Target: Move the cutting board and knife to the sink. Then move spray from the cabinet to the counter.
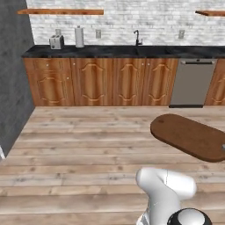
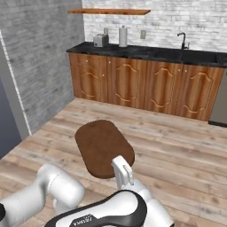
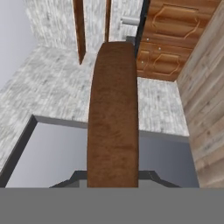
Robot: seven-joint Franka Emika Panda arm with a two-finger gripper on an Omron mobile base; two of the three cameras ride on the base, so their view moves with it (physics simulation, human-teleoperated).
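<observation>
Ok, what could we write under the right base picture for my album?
The robot's gripper holds the cutting board above the wooden floor.

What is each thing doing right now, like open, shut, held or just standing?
cutting board: held in the air above the floor by the end effector
lower cupboards: doors all shut
toaster: standing on the counter
faucet: upright; no water visible

A small silver toaster [image 1: 56, 42] sits at the far left end of the worktop, just beside a tall white cylindrical canister [image 1: 79, 37]. A black curved faucet [image 1: 137, 38] rises further right. A grey steel dishwasher front [image 1: 192, 82] interrupts the cupboards [image 1: 101, 81]. Pale plank flooring [image 1: 79, 145] lies below, a white brick wall [image 1: 145, 19] behind.
</observation>
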